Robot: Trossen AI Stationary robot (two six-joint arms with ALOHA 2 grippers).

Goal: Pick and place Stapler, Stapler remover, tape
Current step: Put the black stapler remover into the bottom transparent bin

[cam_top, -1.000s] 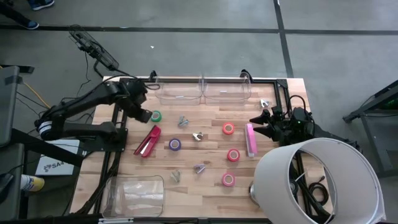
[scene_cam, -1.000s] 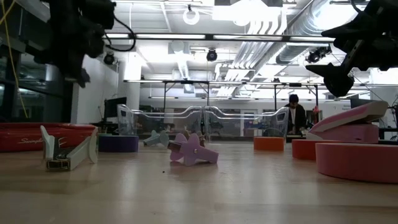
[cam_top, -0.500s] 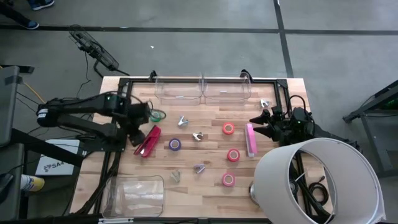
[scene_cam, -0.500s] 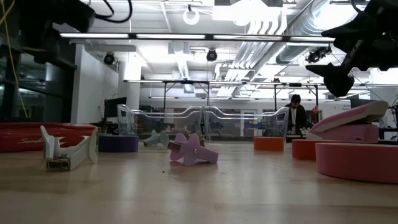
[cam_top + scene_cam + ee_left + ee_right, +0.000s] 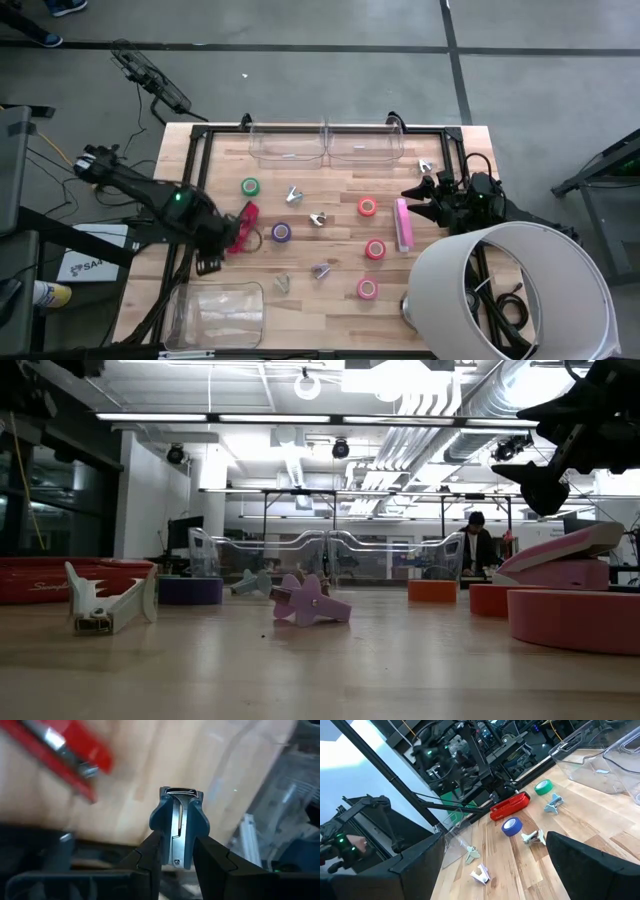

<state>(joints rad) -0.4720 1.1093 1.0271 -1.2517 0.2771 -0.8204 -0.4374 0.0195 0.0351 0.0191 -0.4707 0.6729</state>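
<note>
The left gripper [image 5: 177,865] was clamped on a blue-grey staple remover [image 5: 178,832], which stood up between its fingers with its jaws pointing away from the wrist. From above, this gripper [image 5: 213,262] hung over the near-left part of the table [image 5: 330,235], just off the low end of the red stapler [image 5: 243,225] and between that stapler and the clear bin [image 5: 215,313] at the table's near-left corner. That was the relation that mattered: the bin lay just beyond the gripper, toward the table's front edge, with the stapler on the opposite side. The wrist view agreed, with the red stapler [image 5: 65,755] off to one side and a clear plastic wall past the remover on the other. My guess was that the remover was meant for that bin, so the coming move looked like a short carry toward the front edge and a release.

The right gripper [image 5: 425,195] waited at the far-right side, fingers wide apart and holding nothing, just beside the pink stapler [image 5: 403,224], whose long axis ran from the back of the table toward the front. The other staple removers and the tape rolls, among them the green roll [image 5: 250,186] and the purple roll [image 5: 281,232], lay scattered between the two arms. The left arm was plainly nearer the corner bin; two more clear bins [image 5: 325,145] stood along the back edge.
</note>
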